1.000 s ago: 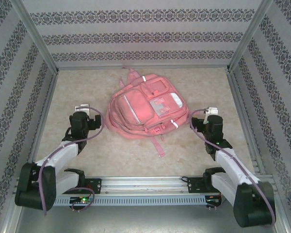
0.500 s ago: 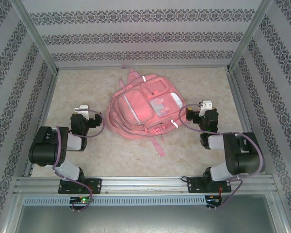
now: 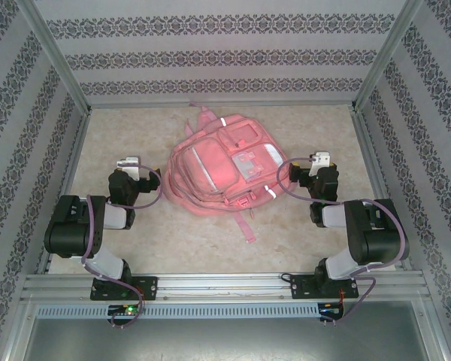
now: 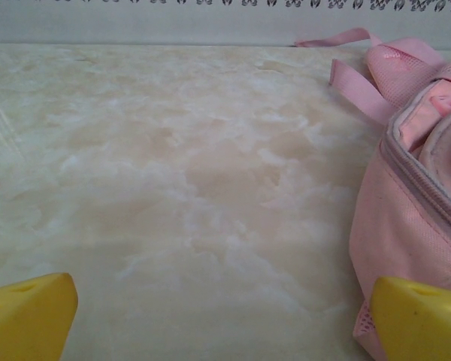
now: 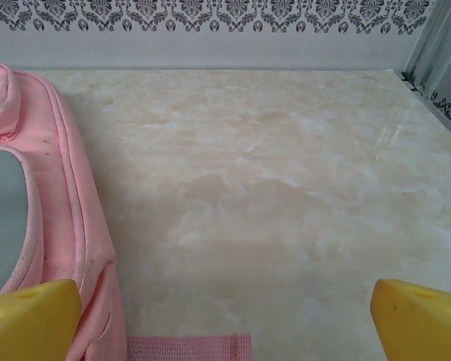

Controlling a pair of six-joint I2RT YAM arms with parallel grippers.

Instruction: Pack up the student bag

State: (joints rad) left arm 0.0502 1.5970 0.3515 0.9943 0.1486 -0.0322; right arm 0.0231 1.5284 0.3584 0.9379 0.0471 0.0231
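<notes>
Marbled beige tabletop (image 3: 135, 124), patterned walls (image 3: 225, 60) all round, and the student bag (image 3: 227, 169) lies flat in the middle, pockets up, one strap (image 3: 246, 226) trailing toward the near edge. The left gripper (image 4: 224, 320) sits low just left of the bag. Its yellow fingertips (image 4: 26, 316) are spread wide, with bare table between them and nothing held. The right gripper (image 5: 225, 320) sits just right of the bag, jaws equally wide and empty, pink fabric at its left fingertip; touching or not, I cannot tell.
</notes>
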